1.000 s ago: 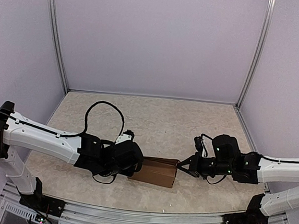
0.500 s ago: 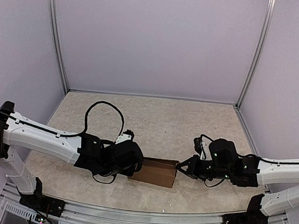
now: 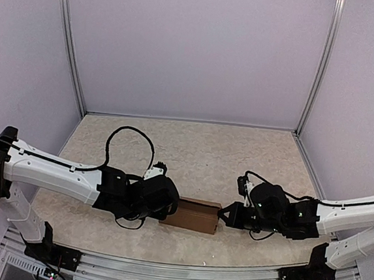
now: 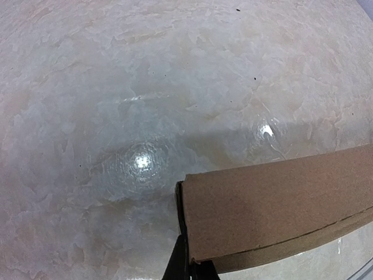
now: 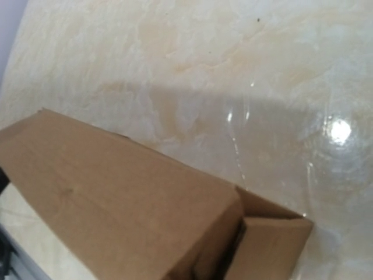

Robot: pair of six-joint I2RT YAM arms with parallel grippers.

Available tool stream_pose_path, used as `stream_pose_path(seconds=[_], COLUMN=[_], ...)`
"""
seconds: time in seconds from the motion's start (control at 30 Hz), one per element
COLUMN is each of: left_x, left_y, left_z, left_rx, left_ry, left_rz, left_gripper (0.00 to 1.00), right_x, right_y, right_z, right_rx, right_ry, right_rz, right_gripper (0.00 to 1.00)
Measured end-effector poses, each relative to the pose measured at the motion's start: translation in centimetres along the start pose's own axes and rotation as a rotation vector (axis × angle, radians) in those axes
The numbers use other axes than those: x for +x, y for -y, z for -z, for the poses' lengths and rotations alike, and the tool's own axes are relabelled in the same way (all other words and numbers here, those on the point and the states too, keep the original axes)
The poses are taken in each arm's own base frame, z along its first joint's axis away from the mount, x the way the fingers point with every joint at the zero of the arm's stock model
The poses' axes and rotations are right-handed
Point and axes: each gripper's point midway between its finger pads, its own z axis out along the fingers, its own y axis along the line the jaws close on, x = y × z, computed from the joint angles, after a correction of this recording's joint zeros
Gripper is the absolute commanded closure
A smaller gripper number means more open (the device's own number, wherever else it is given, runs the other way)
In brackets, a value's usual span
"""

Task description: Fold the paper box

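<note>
The paper box (image 3: 193, 214) lay long axis left-right, left gripper (image 4: 189, 268) pinching its left end, right gripper (image 3: 222, 215) (pressed together) at its open right end.

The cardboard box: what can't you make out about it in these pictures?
- Top view: the box's left end is hidden under the left arm; whether the right claw touches its other end is too small to tell.
- Left wrist view: the box runs off the right edge; only the tips of the left claw, pinching its edge, show.
- Right wrist view: blurred; the bottom edge cuts the box, and its open end is dark inside.
</note>
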Motion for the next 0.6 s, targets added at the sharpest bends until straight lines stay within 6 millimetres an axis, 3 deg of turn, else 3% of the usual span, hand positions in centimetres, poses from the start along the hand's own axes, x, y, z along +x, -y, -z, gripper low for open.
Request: stream_pose_path(seconds=[0.1,0.2,0.33,0.6], left_x=[0.0,0.0,0.0,0.0], left_y=[-0.1,-0.1,-0.1,0.0], left_z=[0.0,0.0,0.0,-0.1], left_rx=[-0.004,-0.006,-0.005,-0.009], left_ry=[0.0,0.0,0.0,0.0], left_rz=[0.003,0.01,0.017,0.016], left_gripper=[1.0,1.0,1.0,1.0], right_x=[0.3,0.2,0.2,0.4], right_y=[0.1,-0.1,-0.7,2.1], right_z=[-0.3,-0.2,0.1,2.1], right_rx=[0.019,0.027,0.023,0.166], right_ry=[0.009,0.019,0.015,-0.018], right_rz=[0.014,0.02,0.032,0.111], right_gripper=[1.0,0.81,0.67,0.63])
